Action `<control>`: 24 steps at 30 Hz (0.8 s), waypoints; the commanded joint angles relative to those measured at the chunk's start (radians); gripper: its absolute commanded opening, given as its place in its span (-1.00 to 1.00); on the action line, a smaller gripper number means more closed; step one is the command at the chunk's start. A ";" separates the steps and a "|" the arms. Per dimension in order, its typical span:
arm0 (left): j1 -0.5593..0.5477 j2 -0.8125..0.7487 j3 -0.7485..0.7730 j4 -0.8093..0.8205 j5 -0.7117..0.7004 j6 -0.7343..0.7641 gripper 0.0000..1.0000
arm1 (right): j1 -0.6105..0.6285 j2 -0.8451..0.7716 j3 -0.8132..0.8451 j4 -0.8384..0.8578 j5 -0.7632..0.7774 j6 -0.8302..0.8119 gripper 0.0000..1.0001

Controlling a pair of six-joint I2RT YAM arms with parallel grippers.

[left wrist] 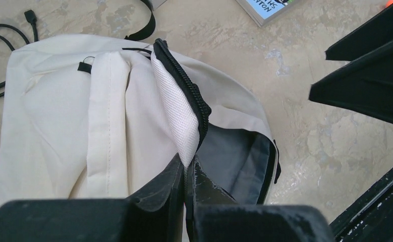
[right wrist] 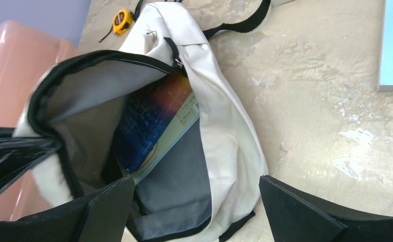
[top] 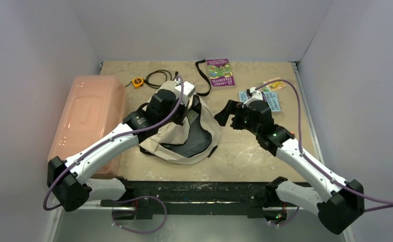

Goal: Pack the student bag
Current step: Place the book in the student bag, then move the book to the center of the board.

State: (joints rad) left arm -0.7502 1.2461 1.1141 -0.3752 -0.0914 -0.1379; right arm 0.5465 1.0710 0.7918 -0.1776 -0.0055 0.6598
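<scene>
Near the front of the mottled beige worktop (top: 244, 151), the soft cream canvas student bag with black zipper trim (top: 156, 143) lies slumped between the two arms, beside a rigid pink plastic bin (top: 88, 121). The left end effector (left wrist: 186, 169) is pinched tight on the bag's zippered white mesh lip, lifting it so that the grey-lined mouth gapes. The right end effector (right wrist: 195, 180) hangs just beside that mouth, spread wide and empty. A dark blue paperback with a pale edge (right wrist: 151, 126) already sits inside, so packing looks partly done. Farther back, a pale blue book (top: 272, 101) and a purple picture book (top: 220, 72) wait unpacked, well to the right of a yellow tape measure (top: 138, 82). The next move probably calls for the right arm to fetch the nearer blue book while the left holds the opening.
</scene>
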 commanded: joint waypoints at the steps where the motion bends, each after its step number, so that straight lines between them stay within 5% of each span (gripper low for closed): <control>1: -0.014 -0.002 0.007 0.065 0.018 -0.015 -1.00 | -0.054 -0.054 0.047 -0.105 0.109 -0.059 0.98; 11: -0.021 -0.027 -0.039 0.163 0.199 0.048 -1.00 | -0.660 0.237 -0.054 0.246 -0.171 0.252 0.98; 18: -0.062 -0.023 -0.015 0.119 0.149 0.081 -0.97 | -0.777 0.472 0.110 0.245 0.006 0.131 0.98; 24: -0.074 -0.006 0.006 0.108 0.196 0.067 -0.52 | -0.786 0.635 0.287 0.223 0.101 0.005 0.98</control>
State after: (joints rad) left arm -0.8101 1.2514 1.0668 -0.3218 0.0441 -0.0811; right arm -0.2367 1.6371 0.9447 0.0116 0.0044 0.7643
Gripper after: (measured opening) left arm 0.178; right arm 0.987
